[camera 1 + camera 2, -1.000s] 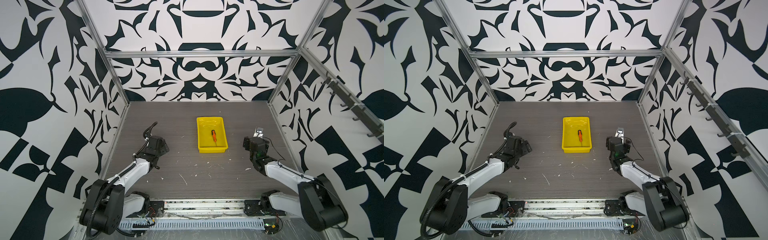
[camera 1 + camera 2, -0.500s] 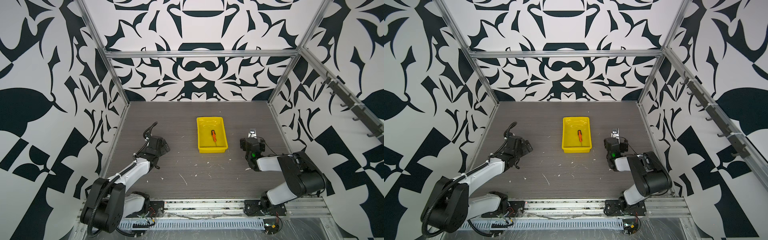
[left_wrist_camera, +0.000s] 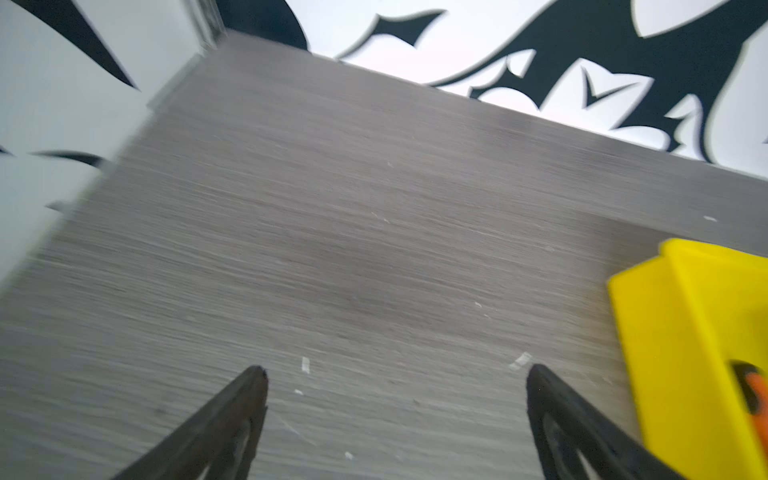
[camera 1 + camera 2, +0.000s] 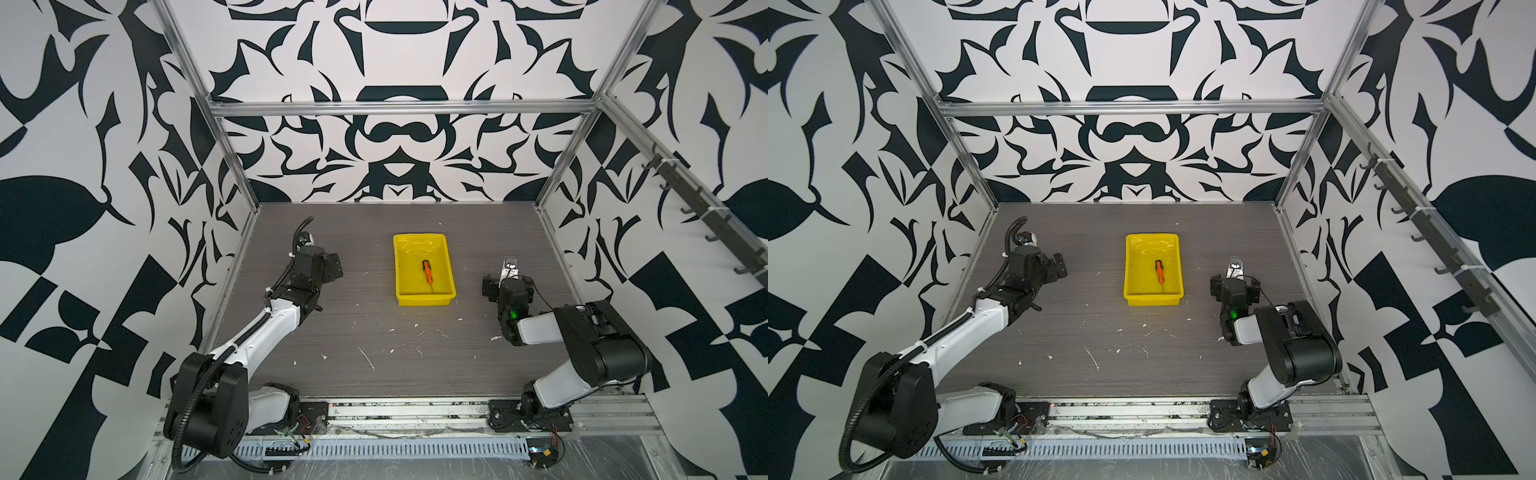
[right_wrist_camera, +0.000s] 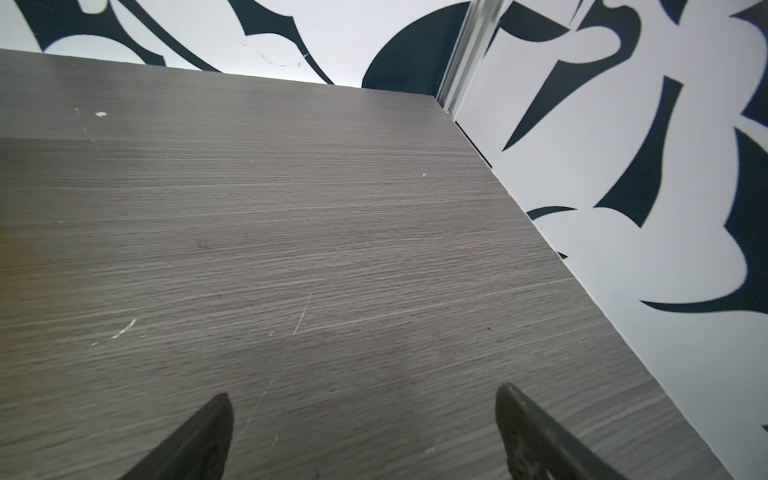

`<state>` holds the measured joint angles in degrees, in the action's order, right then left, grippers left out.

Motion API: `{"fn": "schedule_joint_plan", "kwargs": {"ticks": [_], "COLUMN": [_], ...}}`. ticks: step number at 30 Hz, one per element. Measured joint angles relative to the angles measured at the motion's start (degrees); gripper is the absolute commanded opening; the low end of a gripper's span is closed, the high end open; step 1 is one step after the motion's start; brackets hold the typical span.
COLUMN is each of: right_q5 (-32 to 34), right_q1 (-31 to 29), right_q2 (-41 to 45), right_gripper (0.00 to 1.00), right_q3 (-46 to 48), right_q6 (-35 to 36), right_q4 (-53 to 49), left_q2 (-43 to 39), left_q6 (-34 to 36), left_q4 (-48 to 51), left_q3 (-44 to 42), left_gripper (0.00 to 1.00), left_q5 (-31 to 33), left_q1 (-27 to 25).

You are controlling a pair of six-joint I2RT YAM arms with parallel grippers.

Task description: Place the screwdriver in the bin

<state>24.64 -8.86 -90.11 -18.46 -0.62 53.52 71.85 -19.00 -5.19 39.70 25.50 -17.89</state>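
Your slim orange-handled screwdriver (image 4: 427,272) lies in the shallow yellow plastic bin (image 4: 424,300), mid-frame, so left gripper (image 3: 395,374) and right gripper (image 5: 363,399) gape empty.

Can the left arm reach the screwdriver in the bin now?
Probably yes: the left gripper is open and empty beside the bin, nothing stands between them, and the screwdriver lies uncovered inside, with only the low wall to clear.
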Motion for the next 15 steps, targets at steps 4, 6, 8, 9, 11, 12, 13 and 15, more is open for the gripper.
{"fn": "schedule_joint_plan", "kwargs": {"ticks": [4,6,8,9,11,12,13,15], "right_q5": [-0.46,-0.50,-0.61,-0.66,-0.70,-0.70,-0.70,-0.70], "right_q1": [-0.02,-0.02,0.00,0.00,0.00,0.00,-0.02,0.00], "right_q2": [0.00,0.00,0.00,0.00,0.00,0.00,0.00,0.00], "right_gripper": [1.00,1.00,1.00,1.00,1.00,1.00,1.00,1.00], "right_q3": [0.00,0.00,0.00,0.00,0.00,0.00,0.00,0.00], "right_q6": [0.02,0.02,0.02,0.02,0.02,0.02,0.02,0.02], "right_q4": [0.35,0.37,0.37,0.37,0.37,0.37,0.39,0.37], "left_q2": [0.11,0.44,0.76,1.18,2.71,3.48,4.31,5.66], "left_q6": [5.16,7.30,10.84,12.55,15.93,16.96,17.88,19.02], "left_q4": [-6.99,-8.35,-12.66,-14.95,-19.56,-21.11,-22.58,-25.53], "left_q3": [-5.70,-6.91,-8.61,-9.49,-11.41,-12.20,-12.92,-14.27], "left_gripper": [1.00,1.00,1.00,1.00,1.00,1.00,1.00,1.00], "left_q5": [9.75,10.95,10.56,10.29,9.60,9.16,8.66,7.34], "left_q1": [0.31,0.94,1.44,1.51,1.84,2.14,2.56,3.98]}}
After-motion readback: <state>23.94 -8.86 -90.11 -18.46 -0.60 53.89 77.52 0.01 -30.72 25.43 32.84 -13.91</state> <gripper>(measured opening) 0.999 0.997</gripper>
